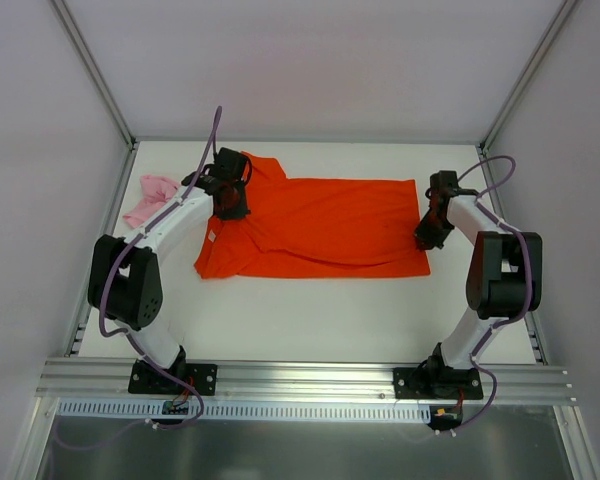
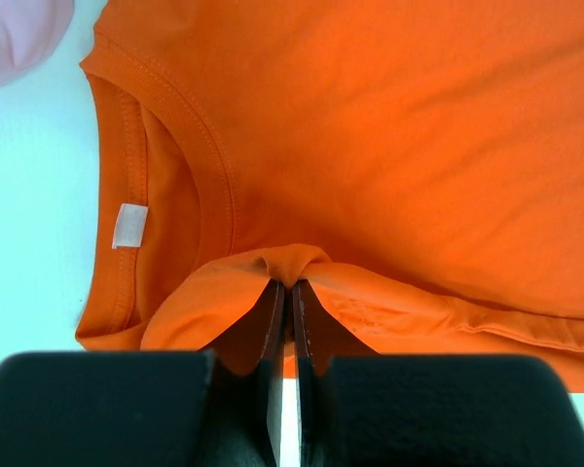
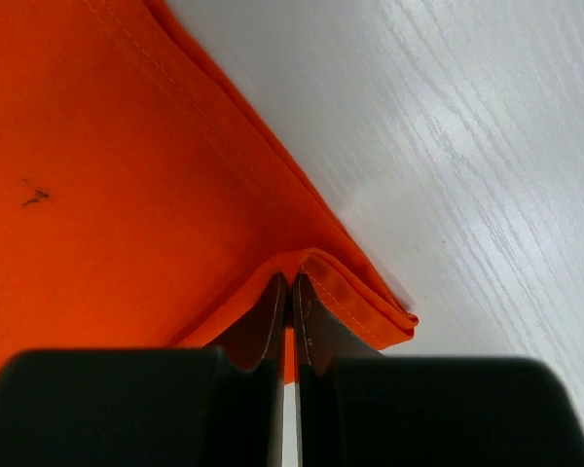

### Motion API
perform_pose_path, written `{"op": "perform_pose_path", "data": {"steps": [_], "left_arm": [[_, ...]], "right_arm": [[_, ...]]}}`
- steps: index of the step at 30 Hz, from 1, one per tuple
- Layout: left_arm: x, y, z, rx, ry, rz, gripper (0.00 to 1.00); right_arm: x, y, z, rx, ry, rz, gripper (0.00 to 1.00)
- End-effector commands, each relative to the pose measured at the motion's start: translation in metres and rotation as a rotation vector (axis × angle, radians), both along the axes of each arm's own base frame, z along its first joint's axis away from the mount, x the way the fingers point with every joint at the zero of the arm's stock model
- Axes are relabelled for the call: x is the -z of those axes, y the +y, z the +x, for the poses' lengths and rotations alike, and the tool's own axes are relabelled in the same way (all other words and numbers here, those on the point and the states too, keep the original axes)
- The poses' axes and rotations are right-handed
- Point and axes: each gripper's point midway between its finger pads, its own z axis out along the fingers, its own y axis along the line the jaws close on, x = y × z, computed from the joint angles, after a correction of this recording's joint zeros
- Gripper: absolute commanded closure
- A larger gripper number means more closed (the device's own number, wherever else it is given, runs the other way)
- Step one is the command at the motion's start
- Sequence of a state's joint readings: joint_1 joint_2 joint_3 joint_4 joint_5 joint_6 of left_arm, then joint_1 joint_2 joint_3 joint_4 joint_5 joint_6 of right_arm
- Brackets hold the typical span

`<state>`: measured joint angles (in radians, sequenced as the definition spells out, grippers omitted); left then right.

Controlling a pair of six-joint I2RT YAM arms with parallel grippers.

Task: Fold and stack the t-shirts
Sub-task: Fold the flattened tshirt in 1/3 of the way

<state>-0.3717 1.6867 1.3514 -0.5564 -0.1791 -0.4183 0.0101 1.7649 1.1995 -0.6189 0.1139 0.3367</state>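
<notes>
The orange-red t-shirt point(image 1: 320, 225) lies spread across the middle of the white table, collar end to the left. My left gripper point(image 1: 228, 205) is shut on a pinched-up fold of it next to the collar point(image 2: 190, 146); its jaws point(image 2: 290, 284) are pressed together with orange cloth bunched between the tips. A white label point(image 2: 129, 226) shows inside the neck. My right gripper point(image 1: 428, 232) is shut on the stitched hem corner at the shirt's right end point(image 3: 290, 282). The pale pink t-shirt point(image 1: 152, 198) lies crumpled at the table's left edge, apart from both grippers, and shows in the left wrist view's corner point(image 2: 19, 34).
Bare white tabletop point(image 1: 310, 310) lies between the orange shirt and the arm bases. Aluminium frame posts point(image 1: 95, 75) and grey walls close in the left, right and back sides. A metal rail point(image 1: 300, 380) runs along the near edge.
</notes>
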Motion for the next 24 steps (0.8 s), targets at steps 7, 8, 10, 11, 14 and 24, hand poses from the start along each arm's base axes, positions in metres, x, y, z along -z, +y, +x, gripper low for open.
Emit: {"op": "perform_pose_path", "data": {"steps": [7,8,10,11,14,24], "left_arm": [[-0.014,-0.007,0.019,0.015,-0.067,-0.038,1.0],[-0.014,-0.007,0.018,0.013,-0.069,-0.035,1.0],[-0.015,-0.006,0.018,0.01,-0.072,-0.034,1.0],[-0.015,-0.005,0.018,0.007,-0.072,-0.032,1.0],[-0.015,-0.004,0.016,0.004,-0.074,-0.031,1.0],[-0.012,0.003,0.006,-0.007,-0.073,-0.022,1.0]], "right_arm": [[-0.004,-0.008,0.002,0.066,-0.051,-0.024,0.99],[-0.004,-0.009,0.001,0.068,-0.05,-0.03,0.99],[-0.004,-0.01,-0.002,0.077,-0.049,-0.035,0.99],[-0.004,-0.018,-0.004,0.1,-0.05,-0.044,0.99],[-0.004,-0.023,-0.01,0.116,-0.049,-0.049,0.99],[-0.004,-0.023,-0.011,0.115,-0.077,-0.017,0.97]]}}
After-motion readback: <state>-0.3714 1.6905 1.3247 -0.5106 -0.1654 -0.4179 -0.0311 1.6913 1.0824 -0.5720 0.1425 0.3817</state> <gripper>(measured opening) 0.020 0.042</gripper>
